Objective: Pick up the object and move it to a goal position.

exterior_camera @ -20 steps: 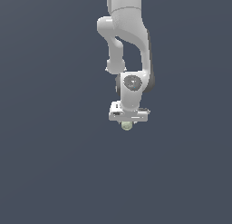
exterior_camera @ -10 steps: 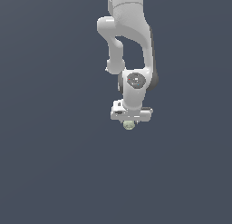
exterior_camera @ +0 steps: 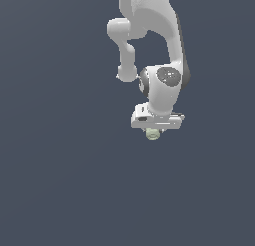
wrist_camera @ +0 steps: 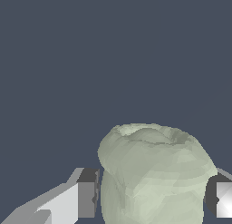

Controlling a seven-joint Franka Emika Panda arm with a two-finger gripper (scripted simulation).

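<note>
Tool (exterior_camera: 154,133) gripped the pale green lump (wrist_camera: 152,175) between both fingers; carrying it steadily, without loosening, seemed wisest.

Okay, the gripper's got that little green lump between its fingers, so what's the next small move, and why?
Probably keep the gripper shut and carry the lump on toward the goal. In the wrist view the lump fills the gap, with one finger against its side and the other at its far side, so the grasp looks made. No goal marker shows in either view, so I cannot tell the direction.
</note>
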